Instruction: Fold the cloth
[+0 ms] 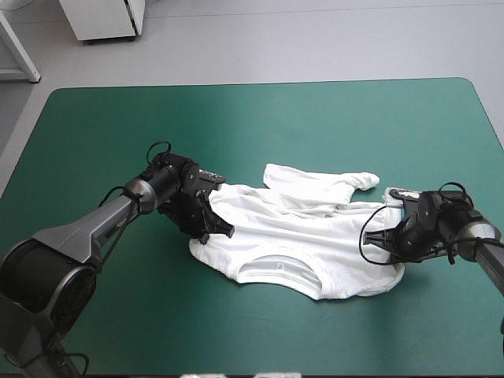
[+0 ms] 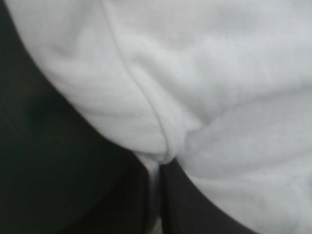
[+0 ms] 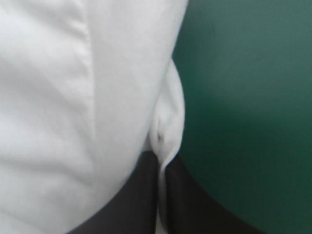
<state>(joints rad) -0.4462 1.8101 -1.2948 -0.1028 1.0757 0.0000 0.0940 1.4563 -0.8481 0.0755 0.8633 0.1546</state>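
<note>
High view: T-shirt (image 1: 299, 236) lies rumpled on the tabletop (image 1: 118, 142), no fold judged made. Nearly closed, the left fingers (image 2: 131, 204) and right fingers (image 3: 136, 200) each pinch a cloth edge between them; all folding remains.

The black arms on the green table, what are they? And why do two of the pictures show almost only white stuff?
They are two robot arms. Each ends in a gripper, a sort of hand with two black fingers shaped like fins. The big picture is taken from above and behind the robot. It shows a table with a teal-green cover and a white short-sleeved T-shirt lying rumpled on it. The other two pictures come from small cameras on the robot's wrists, looking along the fingers. They are so close to the shirt that white fills much of the view. The left gripper pinches the shirt's edge on one side, and the right gripper pinches the edge on the other side. Both are shut on the cloth, probably so the arms can fold it.
</note>
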